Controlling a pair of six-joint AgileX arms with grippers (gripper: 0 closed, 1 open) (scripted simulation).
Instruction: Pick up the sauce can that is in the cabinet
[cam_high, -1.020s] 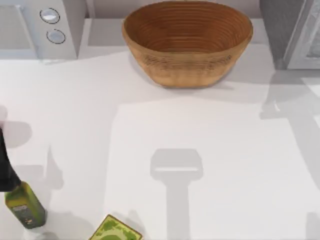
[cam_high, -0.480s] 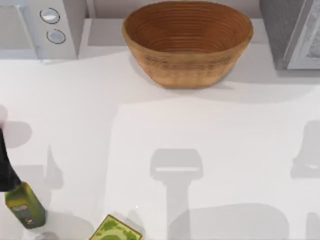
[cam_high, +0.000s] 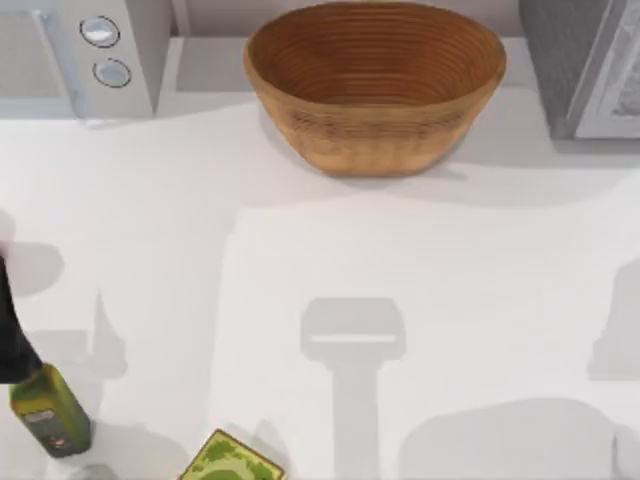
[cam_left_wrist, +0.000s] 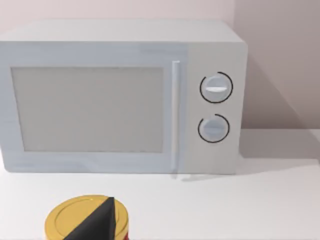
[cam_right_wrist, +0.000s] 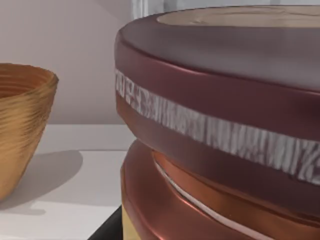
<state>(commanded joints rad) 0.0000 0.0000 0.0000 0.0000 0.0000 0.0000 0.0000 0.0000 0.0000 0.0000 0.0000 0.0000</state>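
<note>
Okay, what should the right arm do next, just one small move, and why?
Probably lift gently and draw back from the cabinet. The right wrist view has the sauce can looming very close against the camera, which suggests it is already in hand, though I cannot see the fingers to confirm it.

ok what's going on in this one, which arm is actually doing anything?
The right arm is the one at work. Its wrist view has the sauce can very close up, with the basket off to the side, so it is probably at or on the can. Whether the can is gripped, or clear of the cabinet, can't be told. The left arm sits parked at the table's left edge by the green oil bottle, facing the microwave.
</note>
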